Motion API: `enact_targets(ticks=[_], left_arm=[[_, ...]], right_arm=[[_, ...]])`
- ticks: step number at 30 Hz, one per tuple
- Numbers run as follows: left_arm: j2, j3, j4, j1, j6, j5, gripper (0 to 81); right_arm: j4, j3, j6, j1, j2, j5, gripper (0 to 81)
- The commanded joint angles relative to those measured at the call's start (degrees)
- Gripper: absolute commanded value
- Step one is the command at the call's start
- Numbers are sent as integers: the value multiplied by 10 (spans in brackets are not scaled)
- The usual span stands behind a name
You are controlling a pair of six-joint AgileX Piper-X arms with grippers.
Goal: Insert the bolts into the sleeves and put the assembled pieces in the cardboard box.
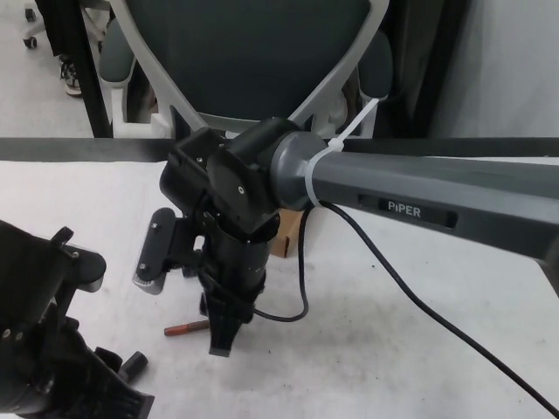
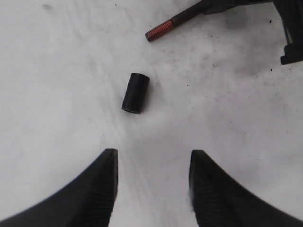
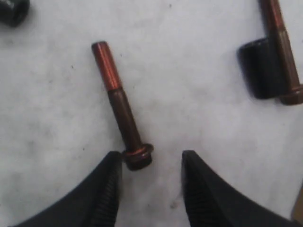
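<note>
The left gripper [image 2: 154,153] hangs low over the white bench [image 2: 57,71]. Its two fingers are spread wide and have hold of nothing. A little ahead of its fingertips a black sleeve [image 2: 135,93] lies on its side, apart from them. Farther on, a copper-coloured bolt [image 3: 122,106] lies flat on the bench with its head between the tips of the right gripper [image 3: 150,153]. That gripper's fingers are also wide apart and grip nothing. The head is very near to one finger, but I cannot tell if they touch. Beyond this, a second bolt [image 3: 281,47] lies along the side of a second sleeve [image 3: 260,68]. Behind the right arm stands the cardboard box [image 1: 286,237], mostly hidden.
</note>
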Motion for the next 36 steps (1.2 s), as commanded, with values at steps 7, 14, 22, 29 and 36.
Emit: enact_targets(ticks=[7,14,22,29,36], left_arm=[[0,0,-3,-2,-4,4,447],[0,0,-15,-2,-4,21,447],[0,0,-17,-2,-4,21,447],[0,0,-17,-2,-4,21,447],[0,0,-18,-2,-4,21,447]], right_arm=[[55,-15,18,-5,-12,2,396],[-5,-15,20,-4,-12,-23,396],[2,-60,35,-4,21,-31,396],[44,-128,35,-4,94,-7,396],[58,-136,34,-5,94,-14,396]])
